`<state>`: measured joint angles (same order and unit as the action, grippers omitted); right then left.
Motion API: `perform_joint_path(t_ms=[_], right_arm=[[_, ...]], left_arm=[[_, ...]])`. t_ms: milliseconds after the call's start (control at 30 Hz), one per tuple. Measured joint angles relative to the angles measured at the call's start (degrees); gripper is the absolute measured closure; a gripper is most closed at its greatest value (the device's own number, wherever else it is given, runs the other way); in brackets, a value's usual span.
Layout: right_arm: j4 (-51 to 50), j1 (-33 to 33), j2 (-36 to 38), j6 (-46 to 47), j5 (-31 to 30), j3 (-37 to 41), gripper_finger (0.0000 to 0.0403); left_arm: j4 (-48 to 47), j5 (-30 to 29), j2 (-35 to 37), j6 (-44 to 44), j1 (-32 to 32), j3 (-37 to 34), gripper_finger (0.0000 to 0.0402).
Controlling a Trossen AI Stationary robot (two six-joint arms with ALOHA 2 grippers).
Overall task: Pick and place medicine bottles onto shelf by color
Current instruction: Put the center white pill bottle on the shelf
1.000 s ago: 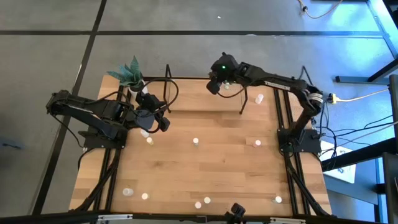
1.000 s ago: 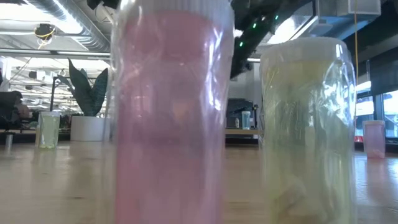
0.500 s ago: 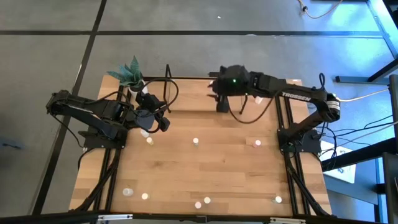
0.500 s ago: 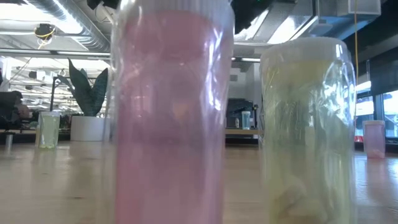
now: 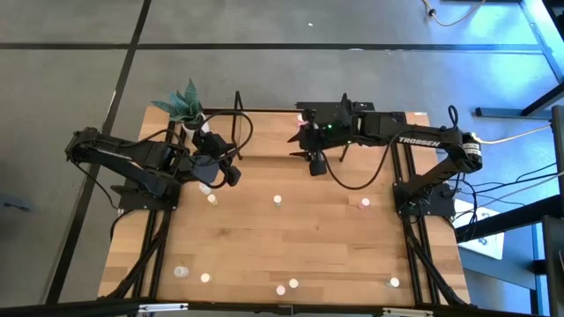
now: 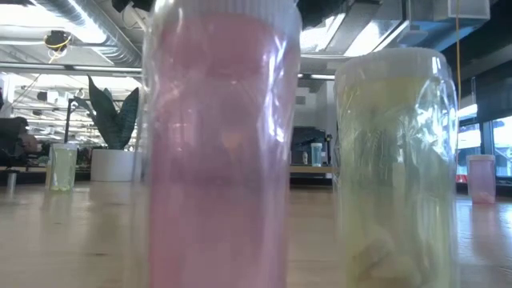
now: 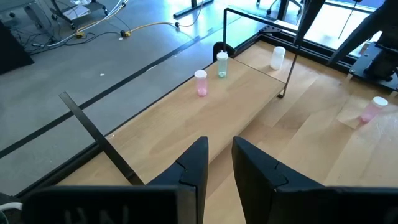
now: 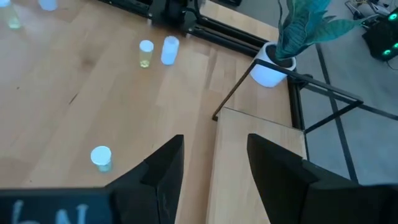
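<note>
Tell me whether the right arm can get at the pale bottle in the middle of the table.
Probably yes. The right end effector hangs open by the shelf, empty, and bare tabletop lies between it and the pale bottle; nothing stands in the way.

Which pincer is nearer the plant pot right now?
Left. The left pincer sits just in front of the plant pot at the table's back left corner. The right pincer is farther off, by the shelf middle.

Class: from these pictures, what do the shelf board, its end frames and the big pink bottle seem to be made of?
Shelf board: light wood, visible grain, matte. End frames: thin black rod, probably metal. Pink bottle: translucent, probably plastic, in glossy wrinkled film.
</note>
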<state>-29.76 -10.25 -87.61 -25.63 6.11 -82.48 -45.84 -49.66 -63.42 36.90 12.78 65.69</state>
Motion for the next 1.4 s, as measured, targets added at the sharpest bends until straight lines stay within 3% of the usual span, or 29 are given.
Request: perform_joint_path(t_ms=[133,367,533,733,967,1400], right_arm=[[-0.8,0.42,0.0,0.02,0.02,0.0,0.0224],[-2.75,0.39,0.0,0.04,0.01,0.0,0.0224],[-2.97,0.39,0.0,0.06,1.57,0.0,0.0224],[-3.13,0.39,0.0,-0.01,6.62,0.0,0.0224],[-4.67,0.23,0.0,-0.04,7.08,0.0,0.0224],[-4.39,0.26,0.0,0.0,7.08,0.0,0.0224]], left_arm=[[0.0,1.22,0.1,-2.3,0.03,0.0,0.0335],[-0.26,19.56,2.24,-17.45,2.99,0.04,0.0335],[-5.64,28.27,3.52,-20.45,6.03,0.15,0.0335],[-17.27,31.87,3.58,-10.59,8.19,0.15,0.0335],[-28.48,34.48,3.58,1.07,9.15,0.15,0.0335],[-35.76,35.66,3.58,0.05,9.53,0.15,0.0335]])
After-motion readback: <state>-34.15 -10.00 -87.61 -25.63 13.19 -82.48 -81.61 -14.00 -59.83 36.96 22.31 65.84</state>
